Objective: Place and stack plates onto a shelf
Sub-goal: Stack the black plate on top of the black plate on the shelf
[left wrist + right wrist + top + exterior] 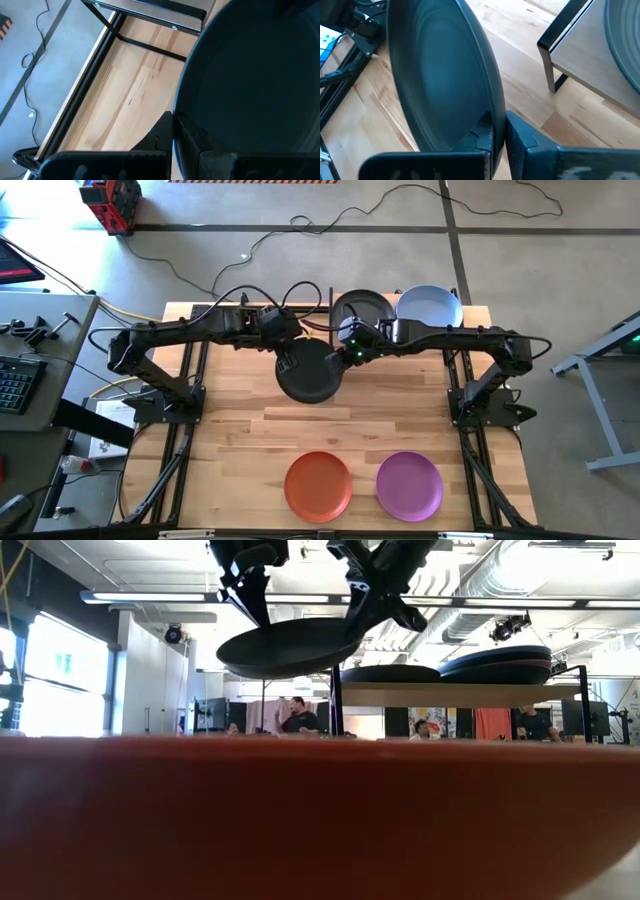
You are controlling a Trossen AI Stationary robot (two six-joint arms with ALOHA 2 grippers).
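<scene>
Both hands pinch the black plate [308,370] rim, seemingly clear of the shelf [470,313].

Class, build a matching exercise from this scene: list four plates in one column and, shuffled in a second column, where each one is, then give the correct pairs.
Column A
1. orange plate
2. purple plate
3. light blue plate
4. dark plate held by the left gripper and right gripper

Column B
a. on the shelf, topping a stack
b. in the air beside the shelf
c. on the table's near edge, left of its neighbour
d. on the table's near edge, right of its neighbour

Pairs: 1-c, 2-d, 3-a, 4-b
</scene>
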